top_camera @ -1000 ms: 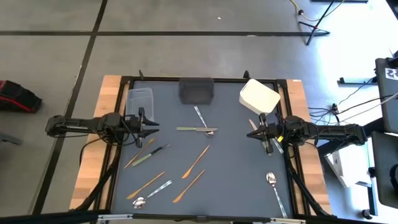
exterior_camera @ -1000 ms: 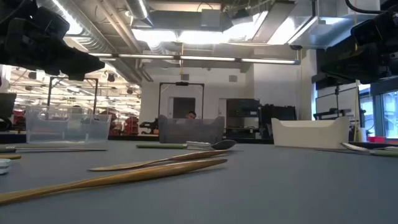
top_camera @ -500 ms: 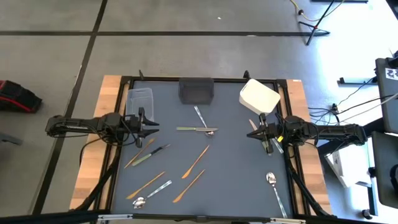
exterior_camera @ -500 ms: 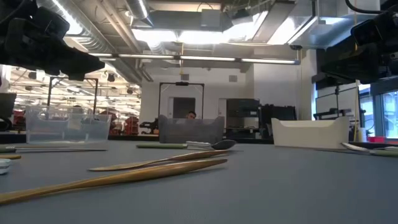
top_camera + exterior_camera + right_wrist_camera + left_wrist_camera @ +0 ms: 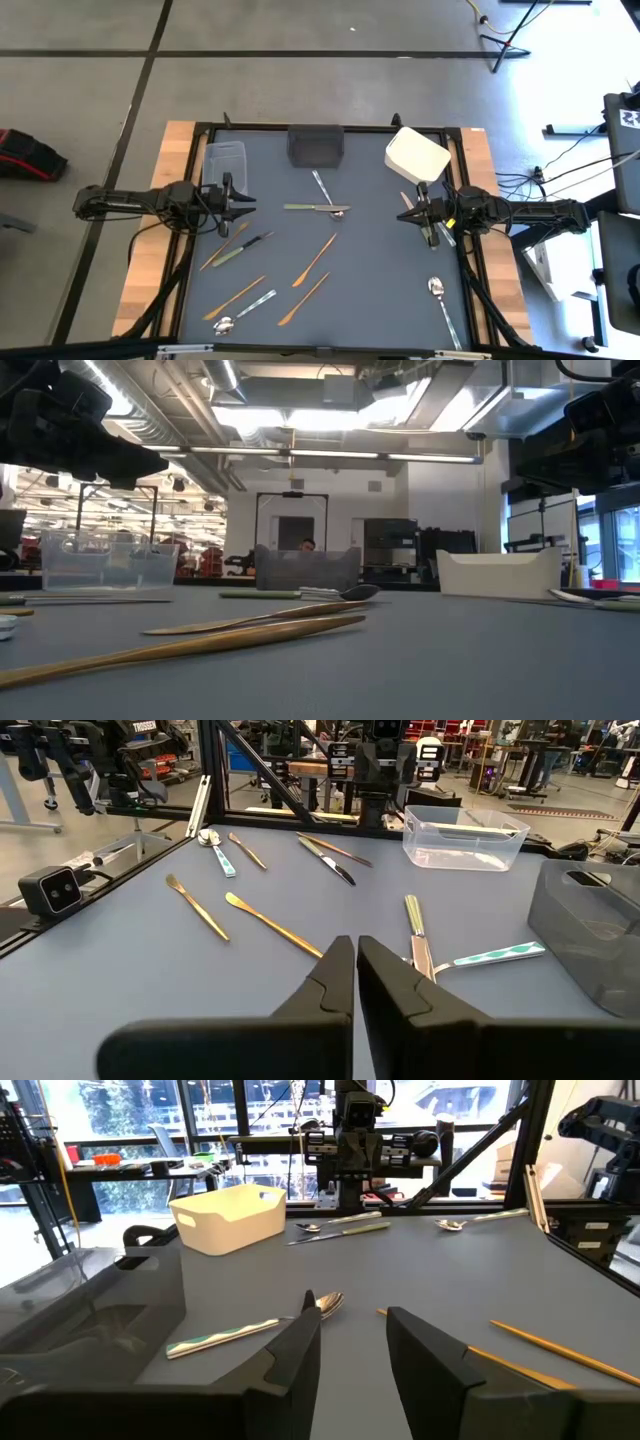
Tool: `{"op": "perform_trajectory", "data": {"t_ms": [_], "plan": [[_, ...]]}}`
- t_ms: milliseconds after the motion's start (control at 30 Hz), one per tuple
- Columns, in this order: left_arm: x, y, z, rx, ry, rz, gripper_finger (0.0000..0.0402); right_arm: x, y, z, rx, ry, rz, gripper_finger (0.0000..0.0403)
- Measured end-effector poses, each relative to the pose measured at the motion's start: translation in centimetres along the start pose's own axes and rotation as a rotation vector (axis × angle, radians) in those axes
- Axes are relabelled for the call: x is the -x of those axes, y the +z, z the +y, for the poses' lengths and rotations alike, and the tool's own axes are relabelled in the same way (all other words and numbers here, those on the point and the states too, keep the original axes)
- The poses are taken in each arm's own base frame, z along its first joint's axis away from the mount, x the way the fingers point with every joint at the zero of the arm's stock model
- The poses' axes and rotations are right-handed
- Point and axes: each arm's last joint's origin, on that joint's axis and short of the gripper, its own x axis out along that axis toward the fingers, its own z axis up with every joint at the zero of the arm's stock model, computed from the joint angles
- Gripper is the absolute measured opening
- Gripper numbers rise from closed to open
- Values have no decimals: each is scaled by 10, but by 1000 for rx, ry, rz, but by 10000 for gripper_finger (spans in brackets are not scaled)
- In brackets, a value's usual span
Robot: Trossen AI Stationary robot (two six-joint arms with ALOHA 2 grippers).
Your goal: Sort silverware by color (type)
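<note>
Silverware (image 5: 318,257) lies scattered flat on the tabletop (image 5: 380,270) — thin, stiff, light, likely slippery; a mid-handle pinch looks best. Left claw (image 5: 352,1342) released; right claw (image 5: 356,970) clenched on nothing, both hovering.

Lying on grey table (image 5: 380,270): scattered silverware (image 5: 316,260); clear tub (image 5: 225,159), dark tub (image 5: 316,144), white tub (image 5: 416,154) along far edge.

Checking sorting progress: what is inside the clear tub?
The clear tub looks empty: no silverware shows through its walls or from above. Its floor is not fully visible.
</note>
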Motion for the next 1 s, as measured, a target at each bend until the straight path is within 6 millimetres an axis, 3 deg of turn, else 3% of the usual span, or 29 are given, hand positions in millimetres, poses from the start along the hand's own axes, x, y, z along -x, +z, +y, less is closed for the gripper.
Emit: {"op": "perform_trajectory", "data": {"t_ms": [500,633,833,1000], "plan": [[0,0,0,0,0,0,112,0,0,0,1,-5,0,7],[0,0,0,0,0,0,112,0,7,-4,4,-115,-66,7],[0,1,1,-7,22,-11,112,0,8,-3,-170,-100,-83,7],[2,19,1,-54,46,-193,112,2,10,-6,-276,-178,-71,7]]}}
